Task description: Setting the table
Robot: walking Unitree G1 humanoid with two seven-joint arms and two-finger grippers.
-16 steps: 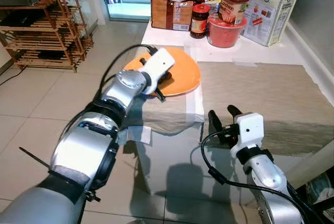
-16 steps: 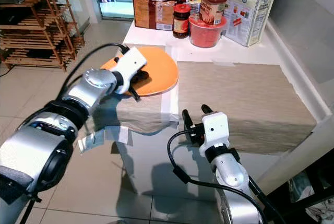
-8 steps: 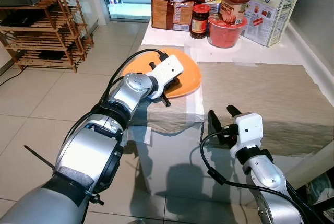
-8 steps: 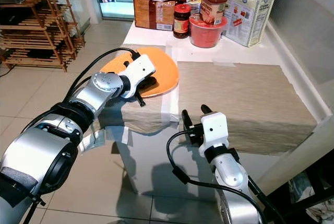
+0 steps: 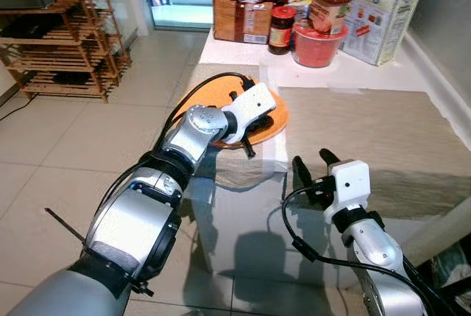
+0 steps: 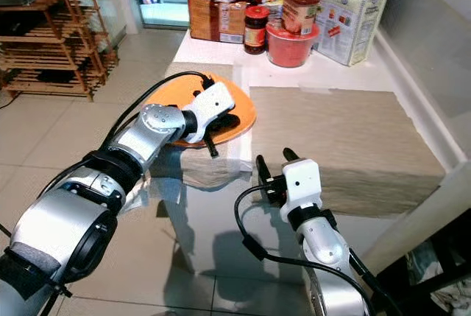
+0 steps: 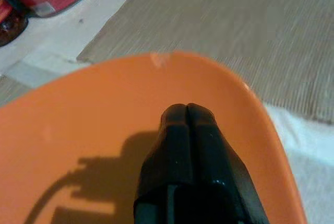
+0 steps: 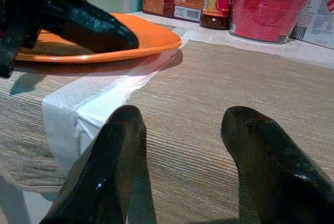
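Not gripping the orange plate (image 5: 270, 126), left tool (image 7: 187, 110) rests above it.

Silver arms, white wrists, black cables, black-fingered grippers

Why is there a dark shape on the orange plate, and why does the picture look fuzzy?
Left wrist view: the dark shape on the orange plate is the shadow of the left pincer, and the whole picture is soft and blurry. Right wrist view: the right pincer sits so close that it blurs. Eye views: sharp and evenly lit.
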